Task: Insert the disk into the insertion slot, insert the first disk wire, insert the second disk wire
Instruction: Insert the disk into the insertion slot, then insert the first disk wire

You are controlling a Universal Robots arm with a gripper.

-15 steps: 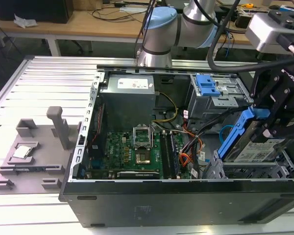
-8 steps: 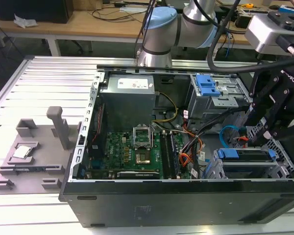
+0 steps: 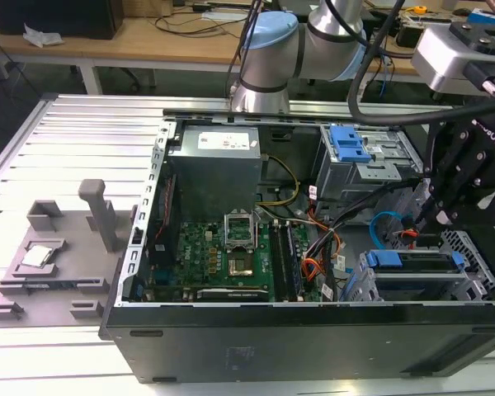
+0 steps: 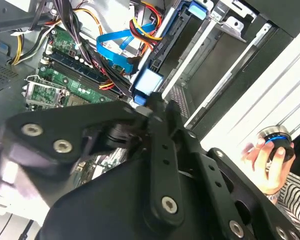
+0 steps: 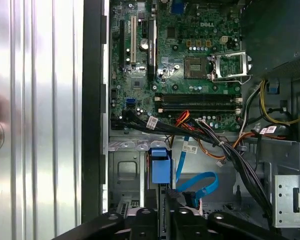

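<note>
- The gripper [image 3: 425, 221] hangs inside the open computer case [image 3: 256, 334], at the end toward the exterior view's right, just over the low drive cage.
- From these views I cannot tell whether the jaws are open or closed.
- The disk [image 3: 412, 266], in its bright blue carrier, stands on its edge in the insertion slot [image 3: 472, 252], the perforated grey bay at the bottom of the case.
- In both wrist views the carrier's blue end tab sits right at the tip of the gripper [image 4: 152, 102] [image 5: 161, 197]; I cannot tell whether they touch.
- The second disk wire [image 3: 378, 221], thin and light blue, curls in 1 loop just beside the disk's end and close to the gripper; the loop is also clear in both wrist views [image 4: 110, 50] [image 5: 202, 175].
- A bundle of orange, red and black wires [image 3: 318, 247] runs between the green motherboard [image 3: 214, 256] and the cage.
- The grey drive box with the blue latch [image 3: 351, 144] sits above and behind the slot.
- The case stands on a ribbed aluminium counter [image 3: 74, 132], with a grey fixture [image 3: 58, 247] well apart toward the exterior view's left.
- In the second wrist view a person's hand [image 4: 257, 162] rests on a round knob [image 4: 275, 137] outside the case.
</note>
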